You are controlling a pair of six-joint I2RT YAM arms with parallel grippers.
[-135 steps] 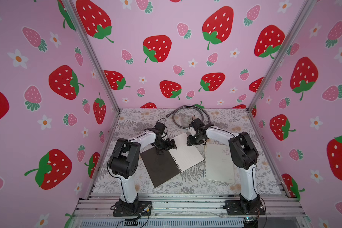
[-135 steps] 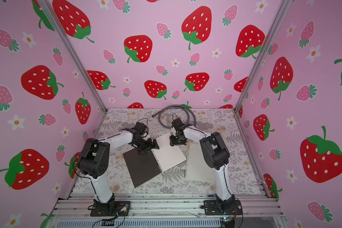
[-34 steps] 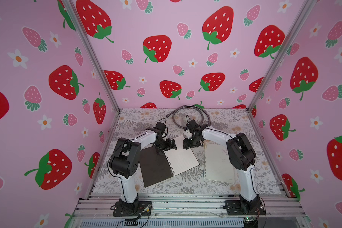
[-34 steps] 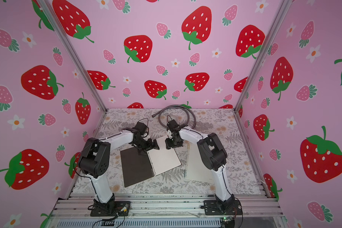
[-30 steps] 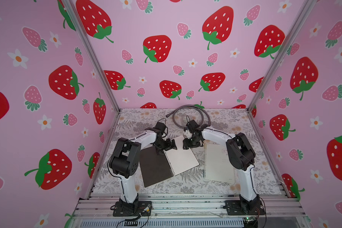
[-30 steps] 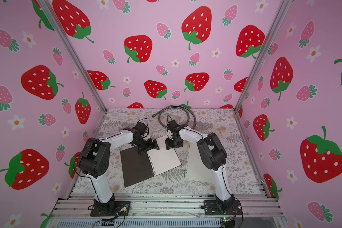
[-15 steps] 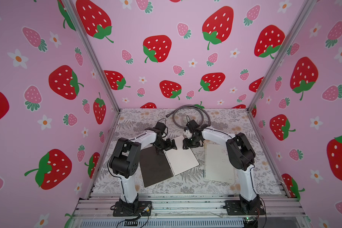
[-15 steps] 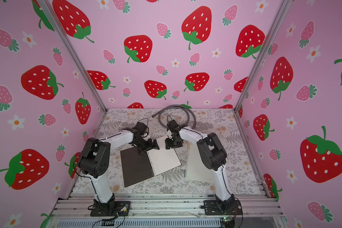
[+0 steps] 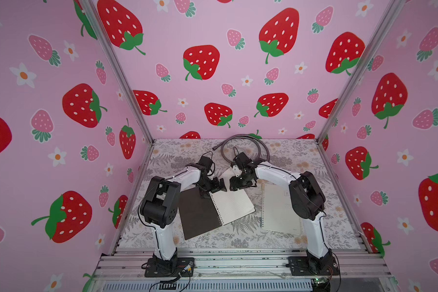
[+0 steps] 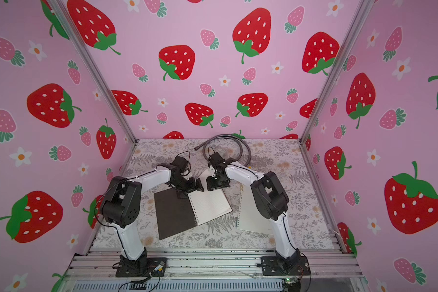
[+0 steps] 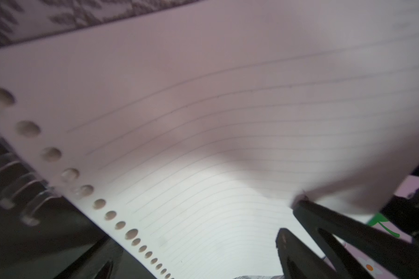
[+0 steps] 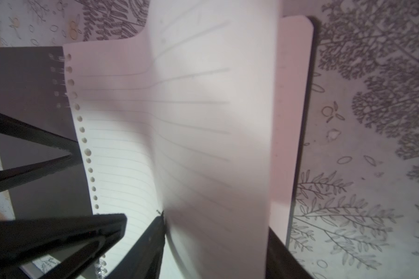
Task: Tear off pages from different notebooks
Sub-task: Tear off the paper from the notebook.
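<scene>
The right gripper (image 9: 236,184) holds its jaws part open around the lifted far edge of the page (image 12: 215,120) on the open notebook (image 9: 197,215) mid-table, while the left gripper (image 9: 216,186) — jaws wide apart — sits by the rings (image 9: 215,208), likely to hold it down.

Robot test cell in a lab, not a lived-in room. Three walls were flat pink strawberry-print panels (image 9: 200,63) held in bare aluminium corner posts (image 9: 116,73), so a backdrop box. The floor was a floral-print sheet (image 9: 288,156) laid as a tabletop. Along the near edge ran aluminium extrusion rails (image 9: 238,263); one white arm (image 9: 162,227) was bolted down on a black base plate (image 9: 168,268) at left, a second arm (image 9: 314,240) at right. Loose wiring (image 9: 172,280) hung by the left base. A grey hose coil (image 9: 245,141) lay at the far wall.
</scene>
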